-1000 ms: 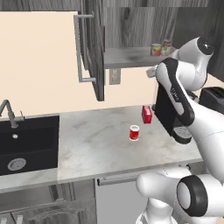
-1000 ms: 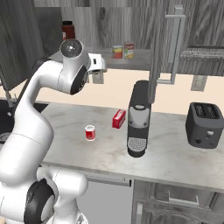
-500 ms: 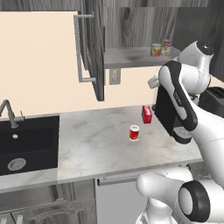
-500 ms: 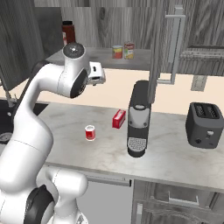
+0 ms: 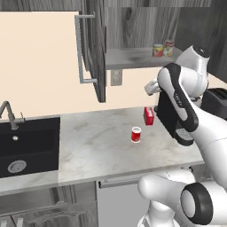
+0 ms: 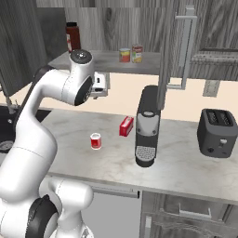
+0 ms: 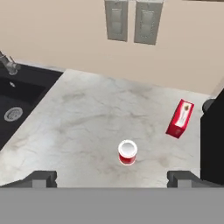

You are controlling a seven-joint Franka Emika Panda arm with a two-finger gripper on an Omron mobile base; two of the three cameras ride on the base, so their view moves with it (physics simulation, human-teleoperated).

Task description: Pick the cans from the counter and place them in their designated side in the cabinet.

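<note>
A red can (image 5: 136, 134) with a white band stands on the marbled counter (image 5: 97, 146), left of the coffee machine. In the hand view this red can (image 7: 127, 152) lies just above the gap between my fingertips (image 7: 41, 178). My gripper (image 7: 111, 179) is open and empty, high over the counter and looking down at it. In the base views my gripper (image 5: 150, 88) (image 6: 100, 86) hangs below the shelf of the open cabinet (image 5: 133, 57). A yellow-orange can (image 5: 158, 50) (image 6: 124, 55) stands on that shelf beside another tin (image 5: 169, 47).
A small red box (image 5: 149, 116) (image 7: 179, 119) lies beside the black coffee machine (image 6: 147, 125). The black sink (image 5: 22, 144) is at the left. A toaster (image 6: 217, 133) stands at the right. The cabinet door (image 5: 95, 48) stands open. A dark bottle (image 6: 72, 36) is on the shelf's left.
My hand has come down from shelf height and drawn back from the cabinet, still open. The cans and the box have not moved.
</note>
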